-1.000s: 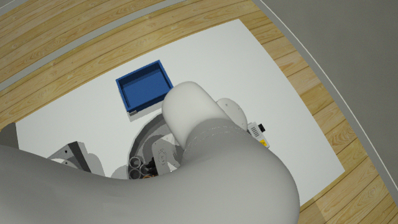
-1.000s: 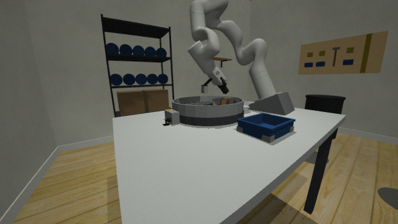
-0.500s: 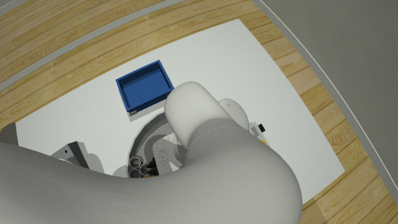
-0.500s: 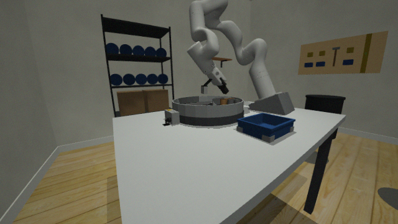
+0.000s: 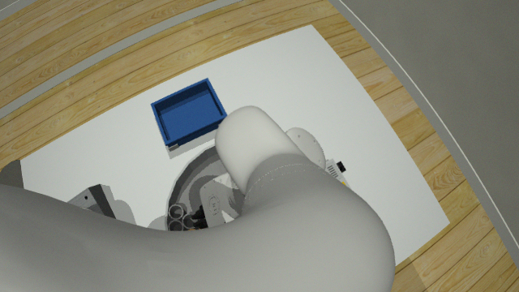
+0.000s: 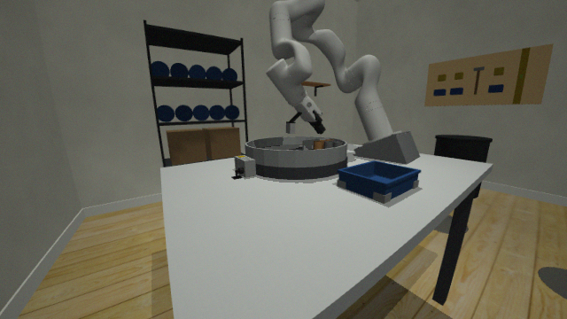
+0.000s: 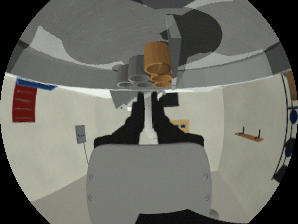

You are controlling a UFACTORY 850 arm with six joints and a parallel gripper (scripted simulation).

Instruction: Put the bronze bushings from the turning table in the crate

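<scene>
The round grey turning table (image 6: 296,157) stands on the white table, behind the blue crate (image 6: 378,178). The crate is empty in the overhead view (image 5: 188,111). Bronze bushings (image 6: 320,143) stand near the turning table's back right, with steel bushings (image 7: 132,78) beside them. In the wrist view the bronze bushings (image 7: 158,62) lie just past the fingertips. Three steel bushings (image 5: 176,216) show overhead next to the gripper (image 5: 199,212). My gripper (image 6: 319,128) hovers just above the turning table over the bushings. Its fingers are open with nothing between them.
A small grey control box (image 6: 244,167) sits at the turning table's left. The arm's base (image 6: 390,148) stands at the back right of the table. A black bin (image 6: 462,147) and a shelf rack (image 6: 197,93) stand beyond the table. The arm hides much of the overhead view.
</scene>
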